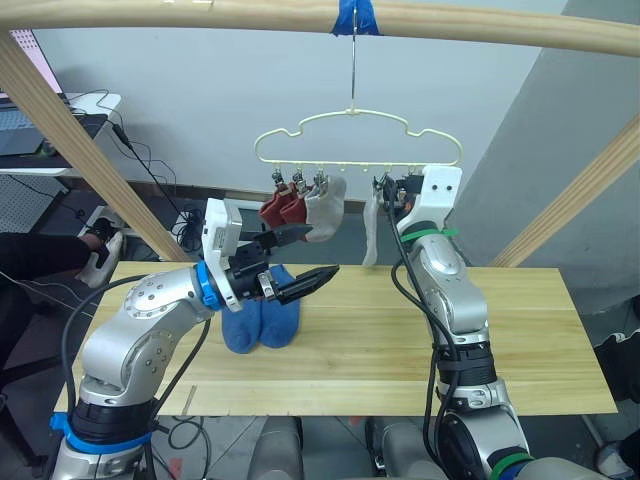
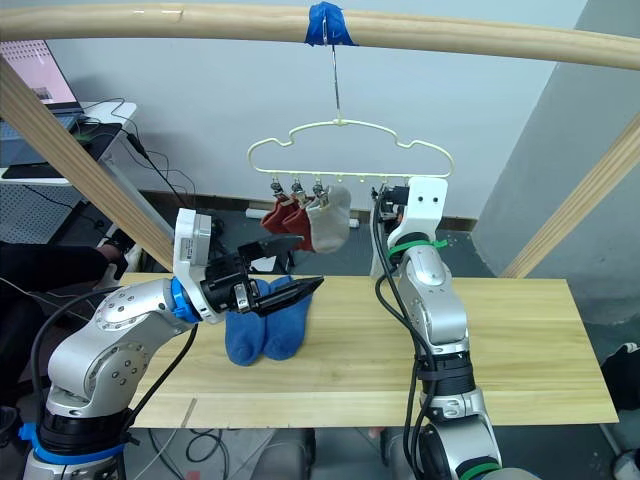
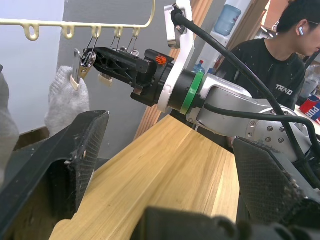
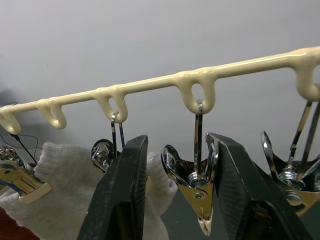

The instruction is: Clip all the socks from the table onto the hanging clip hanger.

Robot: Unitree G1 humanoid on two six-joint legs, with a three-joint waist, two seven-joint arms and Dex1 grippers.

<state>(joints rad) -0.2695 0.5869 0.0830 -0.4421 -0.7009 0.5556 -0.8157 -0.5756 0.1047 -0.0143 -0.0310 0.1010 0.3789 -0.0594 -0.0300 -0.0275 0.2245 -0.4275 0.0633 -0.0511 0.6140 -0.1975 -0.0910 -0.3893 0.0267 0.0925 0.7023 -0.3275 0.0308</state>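
Note:
The pale-yellow clip hanger [image 1: 345, 163] hangs by its hook from the wooden top bar. Two rust red socks [image 1: 283, 208] and a light grey sock [image 1: 326, 208] hang clipped at its left. A second light grey sock [image 1: 370, 232] hangs just below my right gripper [image 1: 385, 190]. That gripper is raised to the clip row, open, its fingers either side of an empty metal clip [image 4: 198, 186]. Two blue socks [image 1: 262, 320] lie together on the table [image 1: 520, 340]. My left gripper [image 1: 325, 248] hovers open and empty above them.
Thick wooden frame posts slant down at the left [image 1: 80, 140] and right [image 1: 590, 190]. A person's leg and shoe [image 1: 60, 252] are beyond the table's left end. Desks with cables stand behind on the left.

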